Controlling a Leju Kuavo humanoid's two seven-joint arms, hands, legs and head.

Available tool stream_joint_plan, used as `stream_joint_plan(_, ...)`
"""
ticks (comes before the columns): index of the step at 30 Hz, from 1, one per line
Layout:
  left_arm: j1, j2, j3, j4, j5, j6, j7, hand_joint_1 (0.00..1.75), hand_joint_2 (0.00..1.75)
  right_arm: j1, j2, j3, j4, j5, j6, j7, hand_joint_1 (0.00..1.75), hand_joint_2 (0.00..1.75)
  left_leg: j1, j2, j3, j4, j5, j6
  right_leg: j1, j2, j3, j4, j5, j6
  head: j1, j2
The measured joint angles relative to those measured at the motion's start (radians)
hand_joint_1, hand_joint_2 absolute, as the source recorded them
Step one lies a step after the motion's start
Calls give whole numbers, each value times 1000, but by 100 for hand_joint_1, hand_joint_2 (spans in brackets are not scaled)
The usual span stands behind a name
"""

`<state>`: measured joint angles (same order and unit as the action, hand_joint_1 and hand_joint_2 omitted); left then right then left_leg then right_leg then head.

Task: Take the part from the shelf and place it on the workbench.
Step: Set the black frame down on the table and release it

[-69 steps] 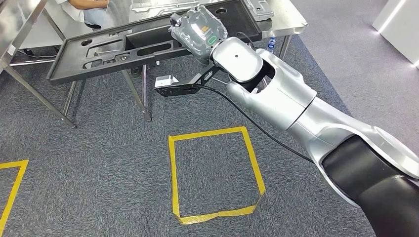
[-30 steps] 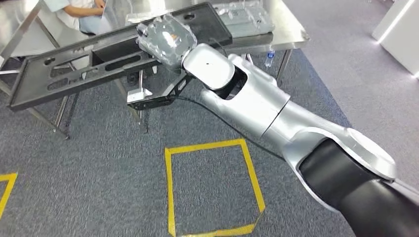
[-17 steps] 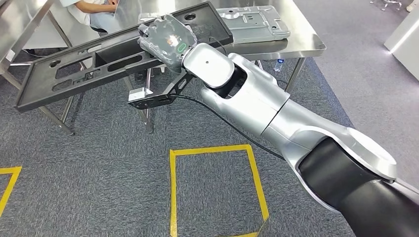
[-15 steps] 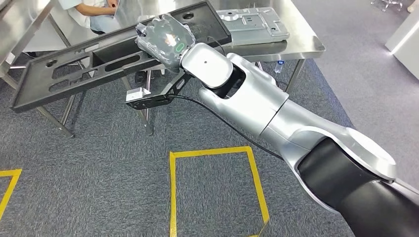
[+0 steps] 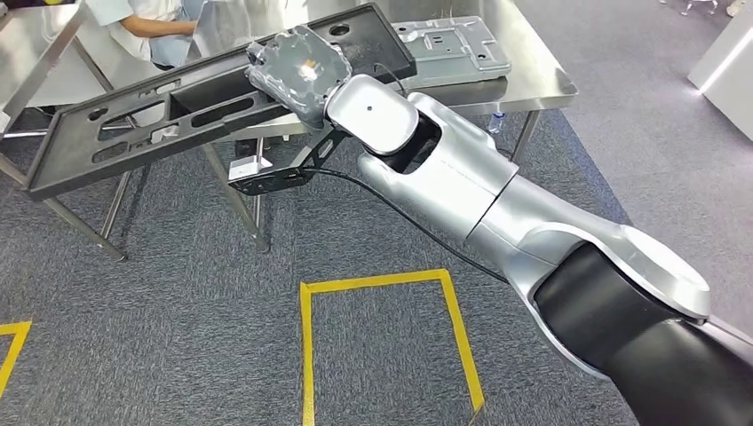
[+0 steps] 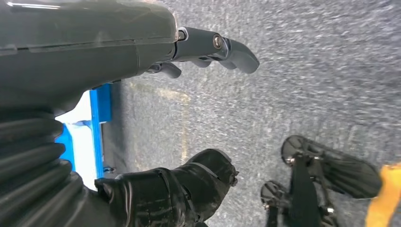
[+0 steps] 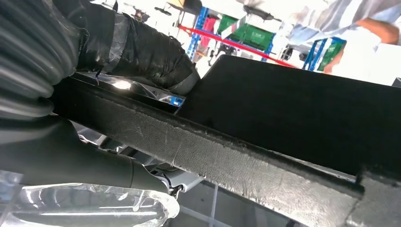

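In the head view my right hand (image 5: 297, 69) grips a long black panel part (image 5: 133, 120) with several cut-outs. The part hangs in the air, tilted, stretching from the steel workbench's (image 5: 533, 75) near edge out to the left over the carpet. Up close in the right wrist view, the thumb (image 7: 142, 49) lies over the black part's (image 7: 302, 123) edge and the fingers wrap under it. My left hand (image 6: 189, 118) hangs over the carpet with its fingers apart, holding nothing.
A grey metal plate (image 5: 453, 44) lies on the workbench behind the black part. A person (image 5: 146, 22) sits beyond the table at the far left. A yellow tape square (image 5: 391, 337) marks the carpet in front of me.
The camera has shifted as I came closer to the workbench. The black part stays in my right hand and now reaches further left and nearer the table top.
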<state>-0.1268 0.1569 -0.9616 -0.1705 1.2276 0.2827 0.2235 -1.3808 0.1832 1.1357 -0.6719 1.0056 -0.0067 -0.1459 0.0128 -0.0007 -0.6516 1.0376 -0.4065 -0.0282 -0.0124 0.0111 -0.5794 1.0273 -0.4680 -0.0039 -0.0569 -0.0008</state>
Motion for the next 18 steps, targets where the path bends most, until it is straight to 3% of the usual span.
stream_joint_plan(3,-4,1,0,0,-1,4,1,0,175,-2,0,0,0,0,3,2,175,175,-2,-2,13,-19,-11,19,3,-2,5,-8,-7,15,0,0)
stream_joint_plan(5,-3,0,0,0,-1,7,3,0,175,-2,-1,0,-1,0,4,4,175,175,2,-2,24,-26,-13,33,4,-5,-8,24,-25,24,2,0)
stream_joint_plan(6,-2,0,0,0,-2,8,3,0,175,-2,-1,0,-1,0,4,6,175,175,4,-2,30,-29,-16,40,4,-6,-32,70,-44,26,4,0)
stream_joint_plan(8,-3,0,0,0,-2,10,4,0,175,2,-3,2,-1,0,4,8,175,175,1,-2,38,-29,-24,50,4,-7,-111,206,-89,27,6,0)
stream_joint_plan(10,-3,0,1,0,-2,12,4,0,175,11,-6,5,0,0,4,8,175,175,-1,-5,47,-27,-35,53,4,-7,-174,284,-91,26,6,0)
stream_joint_plan(11,-2,-1,1,0,-1,13,4,0,175,14,-7,6,0,0,4,8,175,175,-2,-8,53,-25,-41,52,4,-7,-181,268,-63,23,6,0)
stream_joint_plan(12,-2,-1,1,0,-1,15,4,0,175,16,-7,7,1,0,4,8,175,175,-2,-11,61,-23,-48,51,4,-7,-167,215,-19,19,6,0)
stream_joint_plan(14,-2,-2,1,0,0,17,5,0,175,16,-8,8,2,0,3,8,175,175,-4,-15,72,-17,-64,45,9,-6,-115,77,56,7,6,0)
stream_joint_plan(16,-3,-3,2,0,1,18,9,0,175,16,-6,8,2,-3,1,11,175,175,-6,-17,76,-16,-75,34,15,-5,-85,10,73,0,6,0)
stream_joint_plan(18,-5,-3,3,0,1,19,14,0,175,17,-5,9,2,-10,-1,21,175,175,-4,-17,80,-21,-78,23,17,-5,-78,2,67,-4,6,0)
